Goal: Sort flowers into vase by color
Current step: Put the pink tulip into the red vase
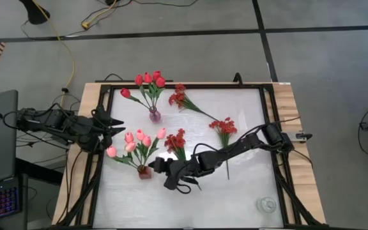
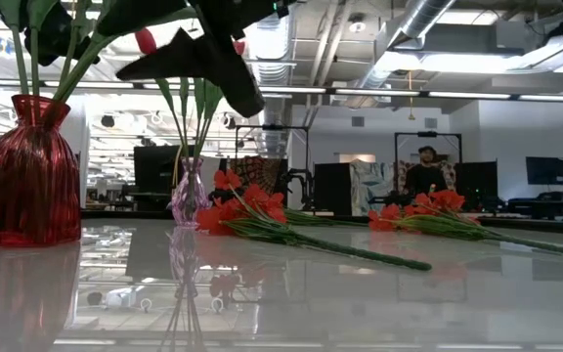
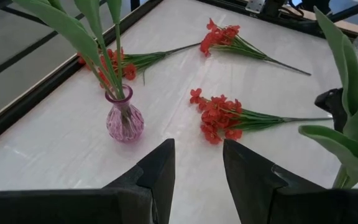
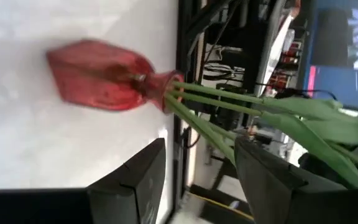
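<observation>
My right gripper (image 1: 157,167) hangs just beside the red vase (image 1: 144,172) near the desk's front left, its fingers (image 4: 135,180) spread with nothing between them; the stems rising from that vase pass close in front of them. The pink tulips (image 1: 136,142) stand in this red vase, fanning toward my left side. The red tulips (image 1: 147,81) stand in the small purple vase (image 1: 154,115) farther back. Three sprays of red clustered blossoms lie flat on the white desk (image 1: 248,128): one (image 1: 181,97) beside the purple vase, one (image 1: 223,126) toward the right, one (image 1: 175,140) close behind my right arm (partly covered by it). My left gripper (image 1: 112,125) waits at the desk's left edge, fingers (image 3: 157,171) parted a little and holding nothing, pointed toward the purple vase.
</observation>
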